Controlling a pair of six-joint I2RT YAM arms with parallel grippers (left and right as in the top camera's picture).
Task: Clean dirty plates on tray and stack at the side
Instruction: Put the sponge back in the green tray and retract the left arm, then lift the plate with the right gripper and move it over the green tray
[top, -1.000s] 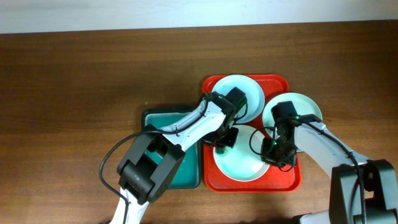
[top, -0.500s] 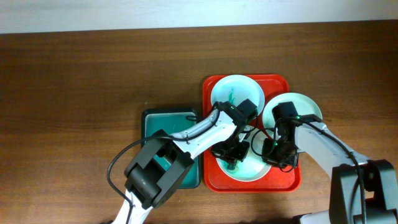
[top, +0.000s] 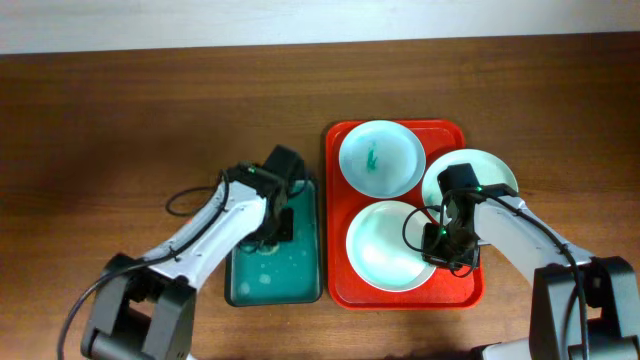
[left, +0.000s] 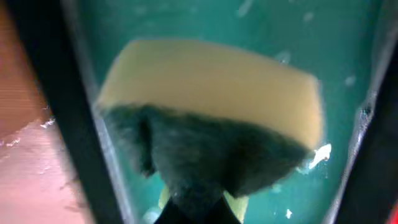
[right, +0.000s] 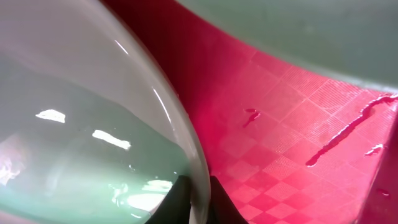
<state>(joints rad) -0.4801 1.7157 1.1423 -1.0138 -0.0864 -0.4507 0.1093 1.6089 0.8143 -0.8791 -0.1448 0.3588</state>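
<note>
Three pale mint plates lie on the red tray (top: 338, 285). The back plate (top: 380, 158) has a teal smear at its centre. The front plate (top: 385, 245) looks clean. The right plate (top: 490, 170) is partly under my right arm. My right gripper (top: 440, 243) is shut on the front plate's right rim (right: 186, 155). My left gripper (top: 278, 225) is over the teal basin (top: 270, 275) and is shut on a yellow sponge (left: 211, 81) with a dark scouring side.
The teal basin with wet suds sits left of the tray, close beside it. Bare brown wooden table (top: 120, 130) lies left and behind. Water streaks show on the tray floor (right: 348, 124).
My left gripper has moved left with the sponge, from the front plate to over the basin. The right gripper has stayed on the plate's rim.
</note>
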